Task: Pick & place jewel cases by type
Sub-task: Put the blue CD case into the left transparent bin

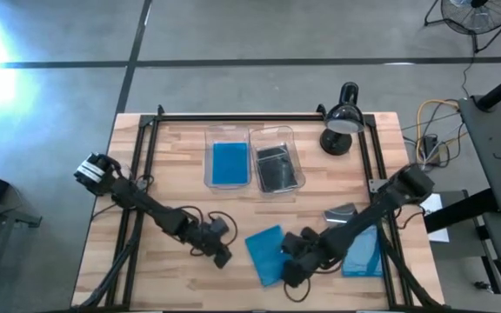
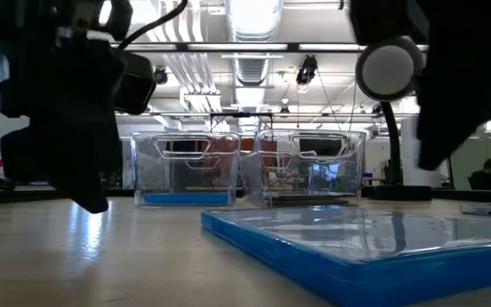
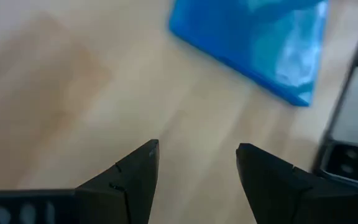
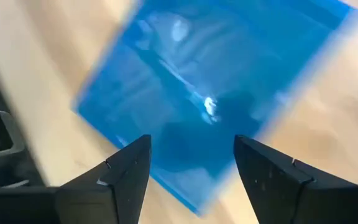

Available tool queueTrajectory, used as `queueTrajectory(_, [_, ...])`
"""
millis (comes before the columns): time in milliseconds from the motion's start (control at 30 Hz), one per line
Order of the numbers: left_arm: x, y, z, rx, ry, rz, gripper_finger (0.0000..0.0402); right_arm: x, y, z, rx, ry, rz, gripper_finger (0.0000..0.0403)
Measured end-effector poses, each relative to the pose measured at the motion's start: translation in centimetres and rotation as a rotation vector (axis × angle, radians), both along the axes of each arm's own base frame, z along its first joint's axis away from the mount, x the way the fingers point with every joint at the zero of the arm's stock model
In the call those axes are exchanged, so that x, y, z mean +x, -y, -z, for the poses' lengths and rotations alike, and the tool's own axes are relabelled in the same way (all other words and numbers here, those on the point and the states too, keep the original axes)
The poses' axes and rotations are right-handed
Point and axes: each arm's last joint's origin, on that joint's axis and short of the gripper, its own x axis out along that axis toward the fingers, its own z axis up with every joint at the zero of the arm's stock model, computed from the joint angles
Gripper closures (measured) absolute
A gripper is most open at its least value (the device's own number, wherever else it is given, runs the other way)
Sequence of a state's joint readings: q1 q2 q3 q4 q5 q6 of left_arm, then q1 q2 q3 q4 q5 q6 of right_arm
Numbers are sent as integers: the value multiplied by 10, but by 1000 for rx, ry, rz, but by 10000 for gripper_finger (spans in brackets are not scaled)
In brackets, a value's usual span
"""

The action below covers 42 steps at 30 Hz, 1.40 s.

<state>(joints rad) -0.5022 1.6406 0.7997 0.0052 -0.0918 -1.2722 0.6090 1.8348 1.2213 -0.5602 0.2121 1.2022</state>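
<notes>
A translucent blue jewel case [image 1: 266, 254] lies flat on the table near its near edge, and it also shows in the low view [image 2: 365, 246]. My right gripper [image 4: 191, 140] is open and hovers just above this case [image 4: 210, 93], at its right side [image 1: 290, 275]. My left gripper [image 3: 197, 146] is open over bare wood to the left of the case [image 3: 253, 43], low above the table [image 1: 224, 257]. A second blue case [image 1: 364, 252] lies partly under the right arm. A grey case [image 1: 342, 211] lies beyond it. One bin holds a blue case [image 1: 229, 163], the other a dark case [image 1: 277, 169].
Two clear bins [image 2: 186, 170] [image 2: 309, 166] stand side by side at the table's middle, toward the far edge. A black desk lamp [image 1: 342, 122] stands at the far right corner. A black frame rail [image 1: 259, 116] runs along the far edge. Bare wood [image 1: 163, 174] lies left of the bins.
</notes>
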Motion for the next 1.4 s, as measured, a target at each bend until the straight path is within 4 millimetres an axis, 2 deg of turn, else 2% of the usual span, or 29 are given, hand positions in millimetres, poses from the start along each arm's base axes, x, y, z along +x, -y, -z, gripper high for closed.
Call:
queueTrajectory(133, [16,10,-1,-21,47,12,207,-18,12,1,55,-9,145,179])
queueTrajectory(267, [38,23,8,-9,40,69,207,-27,18,30,255,2,239,179])
queueTrajectory(367, [53,33,15,-31,16,128,207,-23,15,45,410,68,299,179])
queueTrajectory(433, [61,38,22,-41,14,154,207,-23,15,55,431,57,318,179])
queueTrajectory(533, [67,40,25,-34,12,191,207,-11,10,58,504,104,291,179])
queueTrajectory(633, [67,38,25,-26,9,218,207,2,5,56,563,156,221,179])
queueTrajectory(733, [65,36,29,15,-11,242,207,13,3,44,588,215,203,179])
queueTrajectory(967, [50,34,45,62,-88,261,207,29,12,19,513,400,296,179])
queueTrajectory(1067, [51,34,44,70,-66,233,207,36,26,26,457,376,421,179])
queueTrajectory(1167, [56,35,40,88,9,223,207,38,32,30,475,352,495,179])
queueTrajectory(1333, [59,34,38,114,39,200,207,43,34,27,538,321,405,181])
queueTrajectory(1400, [58,33,39,131,37,203,207,44,33,26,562,296,350,194])
